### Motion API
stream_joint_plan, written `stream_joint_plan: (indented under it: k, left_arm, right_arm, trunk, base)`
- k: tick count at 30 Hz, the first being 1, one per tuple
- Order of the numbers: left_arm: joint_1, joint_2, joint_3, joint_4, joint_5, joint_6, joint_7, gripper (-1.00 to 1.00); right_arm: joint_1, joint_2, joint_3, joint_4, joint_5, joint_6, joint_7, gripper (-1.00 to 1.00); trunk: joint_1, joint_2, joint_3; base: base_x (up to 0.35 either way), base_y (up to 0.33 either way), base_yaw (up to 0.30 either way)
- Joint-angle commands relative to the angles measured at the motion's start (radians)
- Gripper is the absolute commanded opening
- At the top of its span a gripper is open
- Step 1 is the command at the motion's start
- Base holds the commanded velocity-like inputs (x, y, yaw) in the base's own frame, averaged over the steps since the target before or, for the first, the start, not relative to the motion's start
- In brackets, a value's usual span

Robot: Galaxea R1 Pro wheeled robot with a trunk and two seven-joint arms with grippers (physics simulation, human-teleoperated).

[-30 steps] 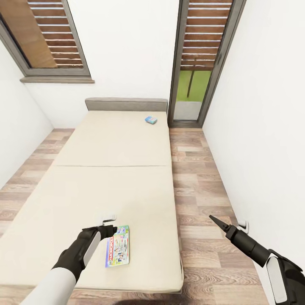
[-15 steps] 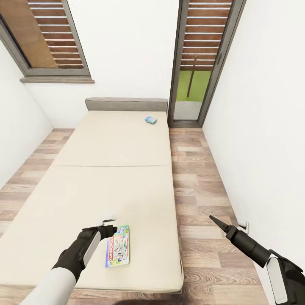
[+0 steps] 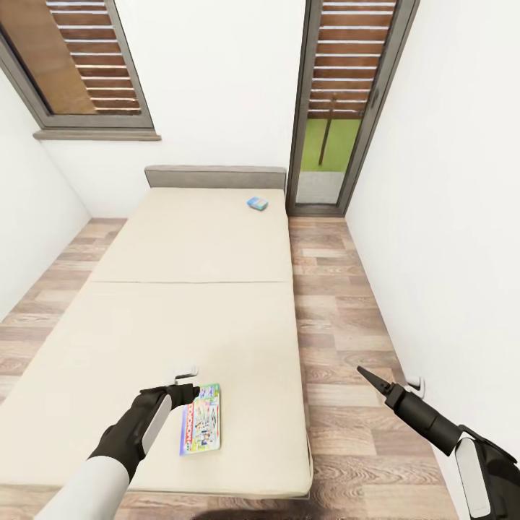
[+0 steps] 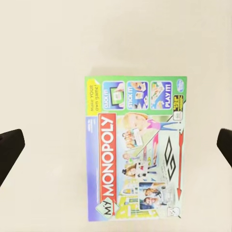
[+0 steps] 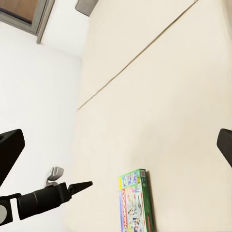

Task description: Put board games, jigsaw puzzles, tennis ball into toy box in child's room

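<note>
Our left gripper (image 4: 116, 145) hangs wide open over the Monopoly box (image 3: 201, 419), which lies flat near the foot of the bed (image 3: 144, 318). It looks stiff, light and thin, so we should pinch its long edges.

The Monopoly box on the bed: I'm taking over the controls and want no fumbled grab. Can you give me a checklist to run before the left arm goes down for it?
1. Left gripper open: ok, fingertips stand wide at both edges of the left wrist view.
2. Monopoly box centred between the fingers: ok.
3. Box lying flat on the bed, nothing on top: ok.
4. Fingers wide enough to span the box: ok across its short side.
5. Height above the box: cannot tell.
6. Right gripper out of the way: ok, over the floor beside the bed.
</note>
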Motion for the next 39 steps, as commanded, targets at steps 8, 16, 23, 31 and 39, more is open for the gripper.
stream_joint_plan:
  k: [8,16,23,31,39]
  left_arm:
    - [-0.001,0.001,-0.001,-0.018,0.011,0.007,0.008,1.00]
    - [-0.007,0.001,0.002,-0.031,0.012,0.015,0.011,1.00]
    - [-0.114,0.005,0.006,-0.016,0.014,0.020,0.018,1.00]
    - [-0.214,-0.005,0.007,0.059,0.013,0.011,0.020,1.00]
    - [-0.261,-0.023,0.004,0.148,0.007,-0.039,0.021,1.00]
  right_arm:
    - [-0.002,0.000,-0.002,0.005,-0.001,0.010,0.000,1.00]
    - [-0.008,-0.012,-0.001,0.007,-0.002,0.013,-0.002,1.00]
    - [-0.008,-0.021,-0.001,0.008,-0.002,0.013,-0.001,1.00]
    - [-0.010,-0.023,-0.001,0.008,-0.002,0.015,-0.002,1.00]
    - [-0.010,-0.023,-0.001,0.008,-0.002,0.015,-0.001,1.00]
  trunk:
    - [0.000,-0.002,-0.014]
    - [0.000,-0.002,-0.027]
    - [0.000,-0.002,-0.038]
    - [0.000,-0.002,-0.052]
    - [0.000,-0.002,-0.065]
  base:
    - [0.000,0.000,0.000]
    - [0.000,0.000,0.000]
    - [0.000,0.000,0.000]
    - [0.000,0.000,0.000]
    - [0.000,0.000,0.000]
